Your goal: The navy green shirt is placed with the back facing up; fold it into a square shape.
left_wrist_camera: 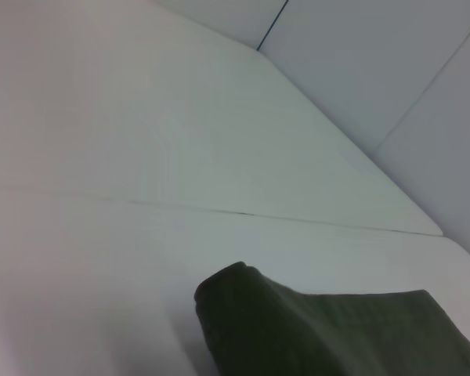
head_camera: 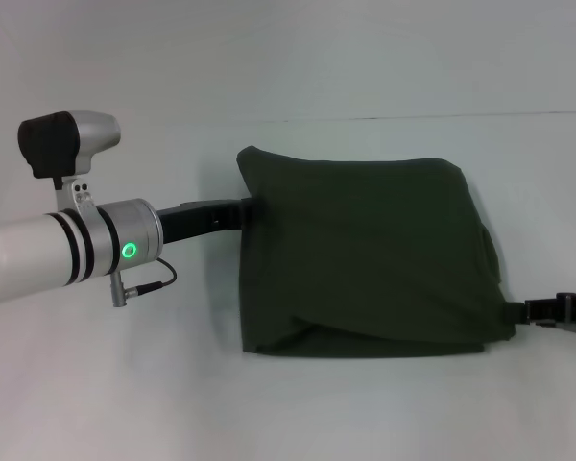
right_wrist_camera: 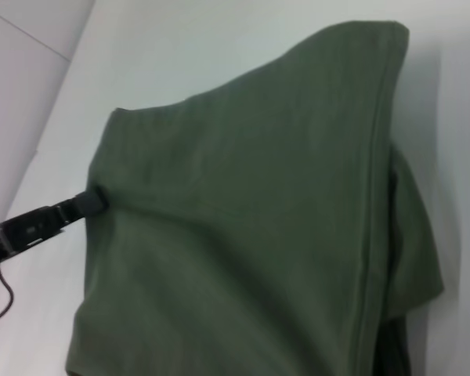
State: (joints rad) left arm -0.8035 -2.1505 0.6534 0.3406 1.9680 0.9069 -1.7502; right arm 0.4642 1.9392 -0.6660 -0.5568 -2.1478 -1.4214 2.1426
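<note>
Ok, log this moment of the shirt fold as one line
shirt: folded, roughly square, on white table | left claw: at shirt's left edge, tips hidden | right claw: at lower right corner

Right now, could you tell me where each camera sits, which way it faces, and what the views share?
Head view: high on the robot, facing forward and down at the shirt on the white table; left gripper and right gripper both reach its edges.
Left wrist view: low, facing across the table; no robot parts show.
Right wrist view: above the shirt; the left gripper shows farther off.
All three share the shirt.
</note>
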